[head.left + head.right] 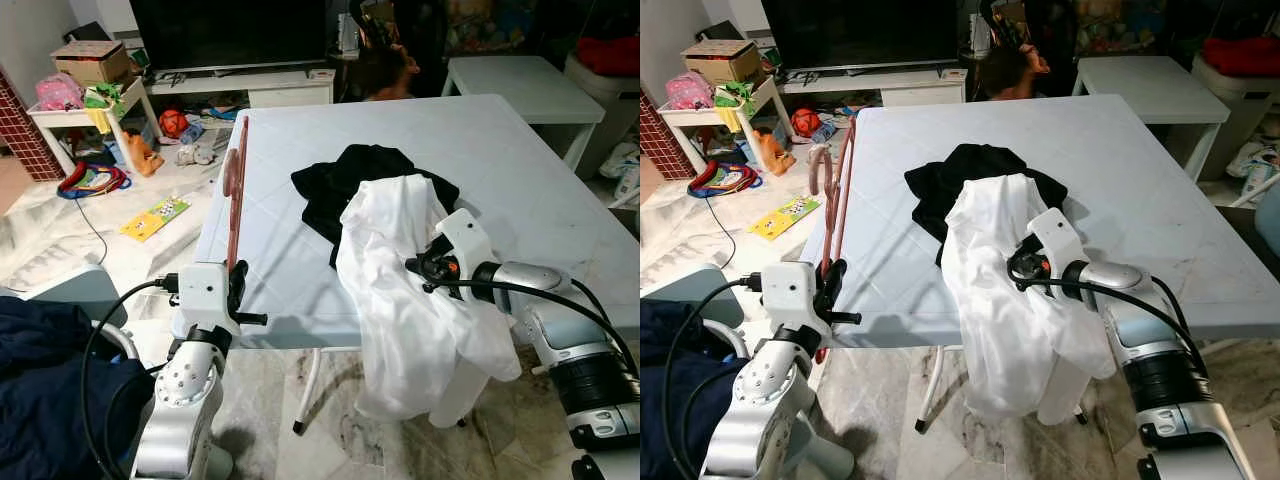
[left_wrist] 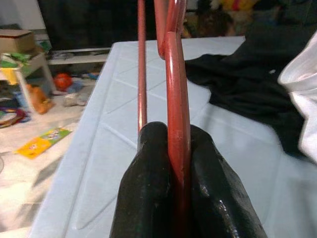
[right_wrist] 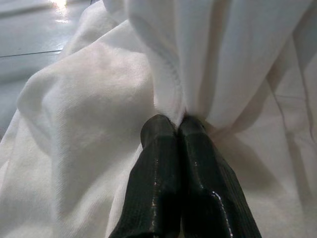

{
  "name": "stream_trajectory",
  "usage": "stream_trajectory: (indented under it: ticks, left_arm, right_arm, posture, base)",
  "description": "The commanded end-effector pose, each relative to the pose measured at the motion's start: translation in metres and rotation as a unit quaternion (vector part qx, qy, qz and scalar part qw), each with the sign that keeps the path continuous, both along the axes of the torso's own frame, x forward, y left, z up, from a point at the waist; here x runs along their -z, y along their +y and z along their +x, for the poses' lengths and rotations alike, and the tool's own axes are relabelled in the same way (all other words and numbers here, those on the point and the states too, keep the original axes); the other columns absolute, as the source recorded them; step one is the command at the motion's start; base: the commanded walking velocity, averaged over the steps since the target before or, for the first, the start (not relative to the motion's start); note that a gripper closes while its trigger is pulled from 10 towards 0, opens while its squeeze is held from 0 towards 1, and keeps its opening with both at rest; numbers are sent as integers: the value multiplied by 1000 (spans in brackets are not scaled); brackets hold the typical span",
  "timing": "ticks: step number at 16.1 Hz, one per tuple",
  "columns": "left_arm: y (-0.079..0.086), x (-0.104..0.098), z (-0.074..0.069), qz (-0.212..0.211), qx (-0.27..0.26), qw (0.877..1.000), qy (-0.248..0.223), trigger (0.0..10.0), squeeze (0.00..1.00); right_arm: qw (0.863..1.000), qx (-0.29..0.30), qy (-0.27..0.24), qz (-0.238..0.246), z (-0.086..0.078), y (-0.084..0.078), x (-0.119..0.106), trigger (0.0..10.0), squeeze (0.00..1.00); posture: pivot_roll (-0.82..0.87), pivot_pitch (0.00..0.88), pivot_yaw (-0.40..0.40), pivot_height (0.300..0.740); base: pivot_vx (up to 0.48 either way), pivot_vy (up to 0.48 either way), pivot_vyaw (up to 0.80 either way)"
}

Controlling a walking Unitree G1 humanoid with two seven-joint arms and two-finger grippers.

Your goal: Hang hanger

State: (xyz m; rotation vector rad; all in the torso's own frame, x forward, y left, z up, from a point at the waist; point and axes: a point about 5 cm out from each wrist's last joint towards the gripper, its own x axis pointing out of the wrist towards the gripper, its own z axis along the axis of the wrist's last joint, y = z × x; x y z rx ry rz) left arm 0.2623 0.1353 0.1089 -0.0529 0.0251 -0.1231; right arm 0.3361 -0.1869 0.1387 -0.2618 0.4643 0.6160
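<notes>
1. The red hanger (image 1: 236, 190) stands on edge at the left edge of the pale worktop (image 1: 520, 190), reaching away from the robot. The left claw (image 2: 171, 148) is clamped tight on its near end.
2. The white garment (image 1: 400, 290) is bunched and pinched between the closed fingers of the right claw (image 3: 179, 126). It drapes from the worktop's near edge down toward the floor, partly over a black garment (image 1: 345, 175) lying flat behind it.
3. To do this step well, I judge the hanger should swing rightward, low over the worktop, and one end be fed into the white garment's neck opening. Where that opening lies is hidden in the folds, so the right claw may need to lift and spread the cloth first.
4. Room: bare worktop lies between hanger and cloth. Off the left edge the floor is littered with toys (image 1: 160, 135) and a cable (image 1: 95, 235); keep the hanger over the surface.
</notes>
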Motion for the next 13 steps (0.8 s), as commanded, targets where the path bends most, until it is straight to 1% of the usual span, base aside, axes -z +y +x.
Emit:
stream_trajectory:
  ticks: [1,3,4,5,6,7,8,10,11,12,13]
  left_arm:
    - [-1,-1,-1,-9,6,1000,-5,0,0]
    - [1,0,-1,-5,4,1000,0,0,0]
    - [2,1,-2,-3,3,1000,1,0,0]
    - [2,1,-1,2,4,1000,2,0,0]
    - [3,3,-1,6,1,1000,13,10000,0]
    - [3,4,0,5,1,1000,15,10000,0]
    - [2,4,0,6,2,1000,15,10000,0]
    - [1,4,0,6,5,1000,15,10000,0]
    - [1,5,0,7,7,1000,16,10000,0]
    - [1,5,0,8,7,1000,17,10000,0]
    - [0,5,0,8,8,1000,18,10000,0]
  right_arm:
    - [1000,-7,-9,-5,2,2,-7,4471,0]
    - [1000,-11,-9,-6,1,4,-7,4824,0]
    - [1000,-15,-8,0,0,5,-7,7098,0]
    - [1000,-21,-8,7,0,6,-10,10000,0]
    - [999,-20,-8,26,1,5,-17,10000,0]
    - [999,-20,-11,40,3,2,-25,10000,0]
    - [999,-18,-18,44,5,-3,-32,10000,0]
    - [998,-19,-29,43,7,-13,-45,10000,0]
    - [998,-15,-35,40,9,-21,-50,10000,0]
    - [998,-10,-34,43,9,-23,-50,10000,1000]
    - [998,-19,-29,48,7,-20,-49,10000,1000]
  posture:
    - [-141,0,66,740]
    - [-138,0,65,740]
    - [-138,0,65,740]
    - [-137,0,63,740]
    - [-137,0,63,740]
    - [-139,0,63,740]
    - [-140,0,63,740]
    - [-142,0,63,740]
    - [-142,0,63,740]
    - [-142,0,63,740]
    - [-142,0,63,740]
  base:
    - [0,0,0]
    - [0,0,0]
    - [0,0,0]
    - [0,0,0]
    - [0,0,0]
    - [0,0,0]
    - [0,0,0]
    - [0,0,0]
    - [0,0,0]
    - [0,0,0]
    - [0,0,0]
